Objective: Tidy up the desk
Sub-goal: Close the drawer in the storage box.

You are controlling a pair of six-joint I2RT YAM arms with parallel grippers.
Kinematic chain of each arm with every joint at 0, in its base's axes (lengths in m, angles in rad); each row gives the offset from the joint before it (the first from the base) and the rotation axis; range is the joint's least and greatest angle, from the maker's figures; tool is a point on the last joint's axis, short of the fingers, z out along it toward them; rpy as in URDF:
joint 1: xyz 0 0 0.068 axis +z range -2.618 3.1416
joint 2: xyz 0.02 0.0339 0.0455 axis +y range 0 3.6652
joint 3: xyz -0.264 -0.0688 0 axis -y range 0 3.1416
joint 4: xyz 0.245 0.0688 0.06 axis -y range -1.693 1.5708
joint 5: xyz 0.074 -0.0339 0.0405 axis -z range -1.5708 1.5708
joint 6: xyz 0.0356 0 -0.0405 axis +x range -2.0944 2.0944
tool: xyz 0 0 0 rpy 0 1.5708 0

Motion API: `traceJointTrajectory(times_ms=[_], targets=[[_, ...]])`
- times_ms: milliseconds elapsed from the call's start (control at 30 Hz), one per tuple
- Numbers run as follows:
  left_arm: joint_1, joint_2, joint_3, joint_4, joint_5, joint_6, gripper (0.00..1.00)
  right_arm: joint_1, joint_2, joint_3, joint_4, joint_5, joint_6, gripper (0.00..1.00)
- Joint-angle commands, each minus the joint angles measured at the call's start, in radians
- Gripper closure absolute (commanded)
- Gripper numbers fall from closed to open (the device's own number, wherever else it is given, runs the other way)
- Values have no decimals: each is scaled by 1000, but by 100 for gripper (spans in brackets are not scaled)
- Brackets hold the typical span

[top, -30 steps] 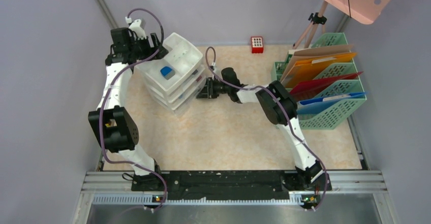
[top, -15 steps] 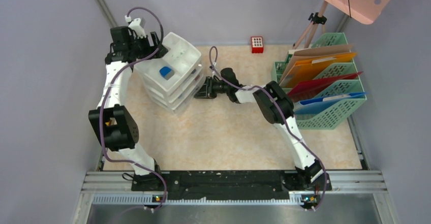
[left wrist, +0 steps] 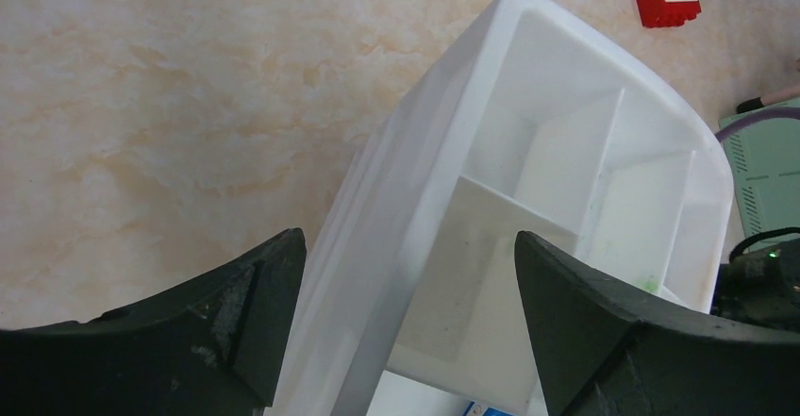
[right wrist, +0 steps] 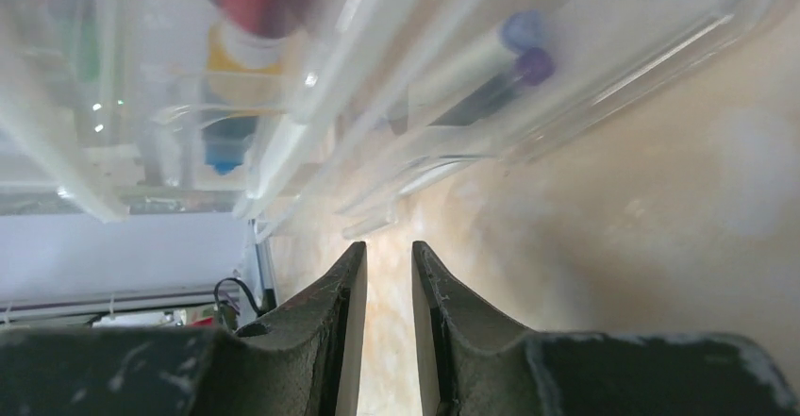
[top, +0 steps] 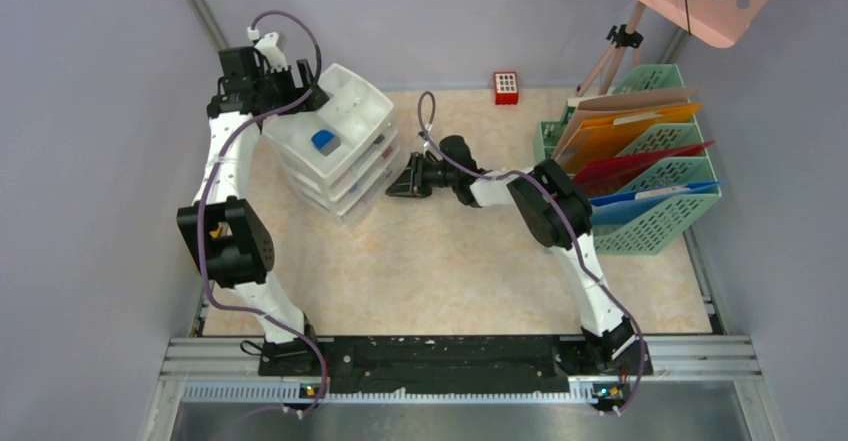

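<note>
When we look down from above, the beige counter lies flat under both arms, with grey walls round it and a black rail at the near edge. Our left arm goes up the left side, bends at the elbow, and reaches to the far left corner. The left claw hangs there over the back corner of the white drawer unit. Its fingers are spread wide, with the corner of the top tray between them, and we cannot tell if they touch it. A small blue thing sits in that tray. Our right arm leans far over to the left, low across the counter. The right claw points at the front of the drawers, just beside them. Its fingers are almost closed, with only a thin gap, and they hold nothing. Pens show through the clear drawer fronts. A green rack with folders stands on the right.
</note>
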Motion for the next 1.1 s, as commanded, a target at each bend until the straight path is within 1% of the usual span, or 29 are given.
traceJointTrajectory(times_ms=[0,333,500,767,1067], targets=[[-16,25,43,-75,21,22,12,19,-141,-41,-1,25,-50,76],[-17,34,35,-79,43,14,12,65,-91,-1,11,16,-10,76],[-16,38,39,-74,50,3,12,72,-74,-4,44,5,14,76],[-16,37,22,-69,59,-8,12,87,-27,38,53,-3,33,76],[-17,37,15,-66,65,-13,13,100,22,85,120,-24,103,76]])
